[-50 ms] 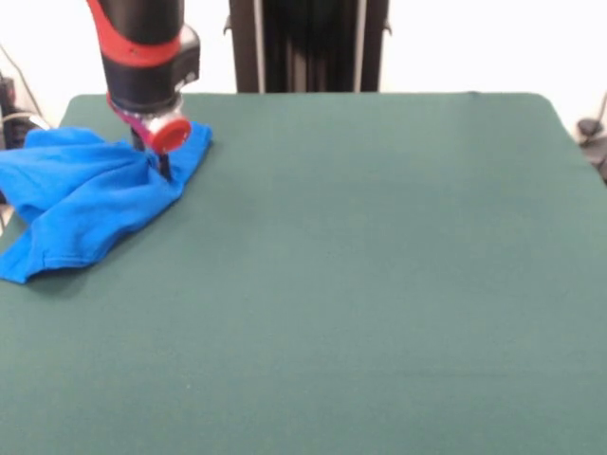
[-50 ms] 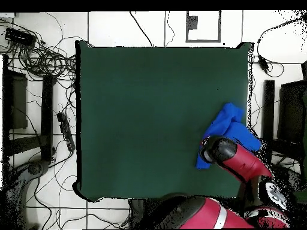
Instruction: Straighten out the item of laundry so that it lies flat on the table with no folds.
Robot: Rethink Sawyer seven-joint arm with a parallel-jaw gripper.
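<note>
Pressing down into the crumpled blue T-shirt [image 1: 81, 194], the gripper [image 1: 161, 163] had its fingers buried in the folds; whether they pinched cloth I could not tell. The shirt lay bunched at the table's [image 1: 360, 284] corner, partly overhanging its edge.

White tiled floor [image 2: 150, 30], tangled cables [image 2: 42, 60], perhaps black stands [image 2: 15, 102]

Black cylindrical arm [image 1: 142, 38], red band, silver wrist, red round cap [image 1: 171, 135]
</note>
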